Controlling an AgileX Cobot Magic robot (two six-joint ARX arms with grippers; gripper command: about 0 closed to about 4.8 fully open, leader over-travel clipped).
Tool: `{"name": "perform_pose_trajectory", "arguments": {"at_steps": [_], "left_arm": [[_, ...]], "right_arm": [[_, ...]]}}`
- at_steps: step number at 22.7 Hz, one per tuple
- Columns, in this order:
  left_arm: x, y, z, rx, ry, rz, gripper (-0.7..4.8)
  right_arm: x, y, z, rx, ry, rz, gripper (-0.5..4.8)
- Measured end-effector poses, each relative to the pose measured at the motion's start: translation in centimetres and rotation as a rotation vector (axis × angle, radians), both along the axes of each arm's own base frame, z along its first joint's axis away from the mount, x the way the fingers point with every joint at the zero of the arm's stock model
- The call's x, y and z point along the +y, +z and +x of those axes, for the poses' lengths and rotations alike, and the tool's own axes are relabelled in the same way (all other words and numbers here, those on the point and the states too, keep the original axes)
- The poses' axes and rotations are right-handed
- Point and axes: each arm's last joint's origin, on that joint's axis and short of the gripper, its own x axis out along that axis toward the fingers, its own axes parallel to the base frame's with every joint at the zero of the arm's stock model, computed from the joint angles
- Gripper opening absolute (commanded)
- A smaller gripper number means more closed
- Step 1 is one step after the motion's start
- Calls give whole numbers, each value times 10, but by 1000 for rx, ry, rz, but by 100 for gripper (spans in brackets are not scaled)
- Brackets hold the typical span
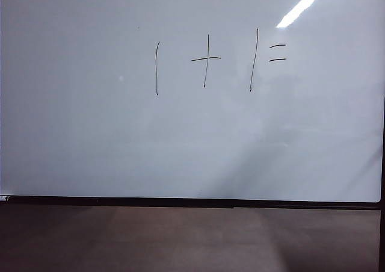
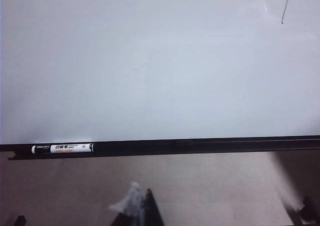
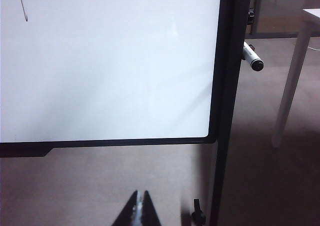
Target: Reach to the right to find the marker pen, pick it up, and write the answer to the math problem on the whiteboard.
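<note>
The glossy white whiteboard (image 1: 90, 133) bears the thin black handwritten math problem (image 1: 219, 61) at twelve o'clock. The slim white marker pen (image 3: 252, 57) juts beside its black frame. The right gripper (image 3: 139, 206) is closed, empty; the left gripper (image 2: 142, 206) looks closed, though partly cropped.

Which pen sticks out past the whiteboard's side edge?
The marker pen with the black cap, jutting past the side frame; the other pen lies flat on the bottom ledge. Left gripper and shut right gripper sit low, facing the whiteboard.

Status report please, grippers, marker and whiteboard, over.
Left gripper and right gripper low before the whiteboard, right shut, empty. Marker pen sticking out past the board's right edge. No answer yet.
</note>
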Motion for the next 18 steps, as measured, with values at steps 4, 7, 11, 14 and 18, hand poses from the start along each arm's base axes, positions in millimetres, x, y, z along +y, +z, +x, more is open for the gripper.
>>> {"name": "perform_pose_trajectory", "arguments": {"at_steps": [4,7,11,14,18], "left_arm": [[0,0,0,0,0,0,-4],[0,0,0,0,0,0,-4],[0,0,0,0,0,0,-4],[0,0,0,0,-5,0,-4],[-1,15,-3,32,-49,-1,-4]], "right_arm": [[0,0,0,0,0,0,-1],[0,0,0,0,0,0,-1],[0,0,0,0,0,0,-1],[0,0,0,0,0,0,-1],[0,0,0,0,0,0,-1]]}}
